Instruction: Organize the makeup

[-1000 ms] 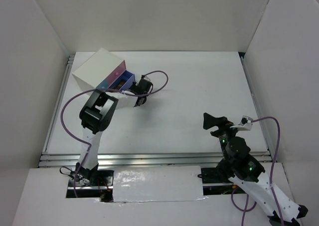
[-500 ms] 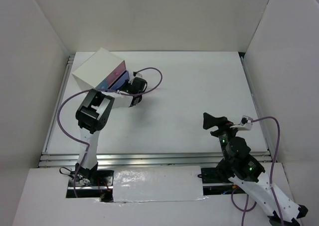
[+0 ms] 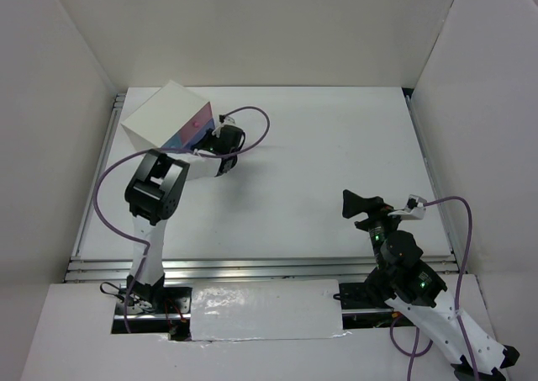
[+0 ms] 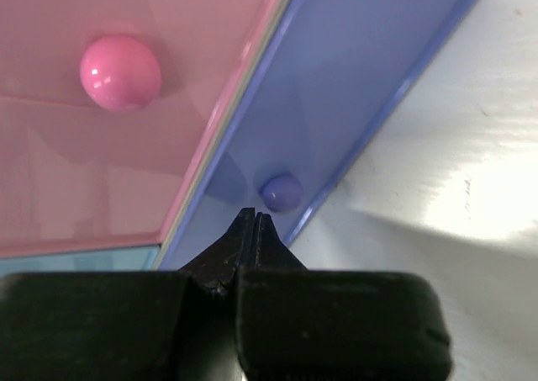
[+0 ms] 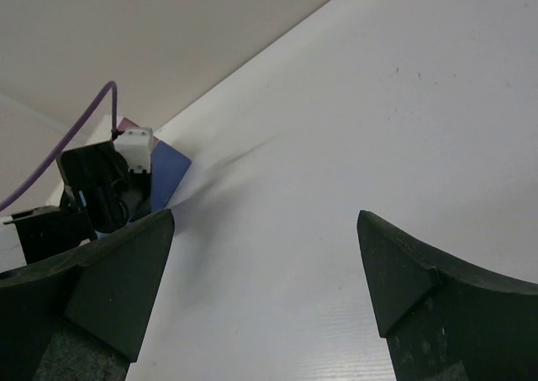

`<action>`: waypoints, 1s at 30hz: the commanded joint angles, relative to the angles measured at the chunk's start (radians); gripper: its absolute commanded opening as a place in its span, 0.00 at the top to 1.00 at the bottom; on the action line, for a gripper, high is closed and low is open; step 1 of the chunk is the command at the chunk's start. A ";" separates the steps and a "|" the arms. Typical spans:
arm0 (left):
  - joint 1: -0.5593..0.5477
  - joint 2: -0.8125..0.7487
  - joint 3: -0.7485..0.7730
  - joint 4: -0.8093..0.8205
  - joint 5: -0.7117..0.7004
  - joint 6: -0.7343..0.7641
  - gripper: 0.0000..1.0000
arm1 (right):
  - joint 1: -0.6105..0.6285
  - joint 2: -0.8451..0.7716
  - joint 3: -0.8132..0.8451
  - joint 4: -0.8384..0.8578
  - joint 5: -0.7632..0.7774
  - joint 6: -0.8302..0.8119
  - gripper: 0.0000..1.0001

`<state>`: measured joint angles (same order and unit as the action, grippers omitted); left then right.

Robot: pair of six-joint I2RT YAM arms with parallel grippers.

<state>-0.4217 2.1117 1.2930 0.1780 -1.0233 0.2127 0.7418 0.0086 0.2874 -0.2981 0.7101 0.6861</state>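
Honestly, my worry starts with the big pieces: on the bench (image 3: pixel 336 162) the white box (image 3: pixel 160 116) sits skewed at the far left, and I judge it light enough that a firm push could slide or twist the whole box instead of acting on a drawer. Its pink drawer (image 4: pixel 126 145) and blue drawer (image 4: pixel 353 87) show me only their glossy fronts. I cannot tell what is inside, and the makeup appears in none of my views. The right gripper (image 5: pixel 262 255) hovers with its jaws spread wide and empty, well apart from the box. The left gripper (image 4: pixel 255 221) has its jaws clenched on nothing, with the tip at the blue front just beside the small blue knob (image 4: pixel 281 192), where it may skid off.
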 commanded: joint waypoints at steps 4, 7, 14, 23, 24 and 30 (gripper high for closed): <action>-0.150 -0.205 -0.035 -0.041 0.084 -0.162 1.00 | 0.002 -0.167 -0.001 0.054 0.011 -0.017 0.03; -0.299 -0.335 -0.047 -0.106 0.127 -0.252 0.82 | 0.002 -0.162 -0.002 0.047 0.023 -0.013 0.00; -0.427 -0.694 0.036 -0.702 0.151 -0.763 0.01 | 0.004 -0.131 0.051 0.059 -0.027 -0.038 0.00; -0.296 -1.203 -0.130 -1.066 0.155 -0.966 0.01 | 0.005 0.426 0.563 -0.255 -0.132 -0.177 0.00; -0.283 -1.222 -0.118 -1.104 0.132 -1.004 0.01 | 0.005 0.539 0.617 -0.306 -0.139 -0.184 0.00; -0.210 -1.321 -0.132 -1.210 0.063 -0.972 0.01 | 0.027 0.690 0.877 -0.575 -0.074 -0.207 0.00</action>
<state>-0.6472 0.8562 1.1778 -0.9466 -0.9028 -0.7444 0.7555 0.7078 1.1126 -0.6670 0.5991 0.5194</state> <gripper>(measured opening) 0.993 0.997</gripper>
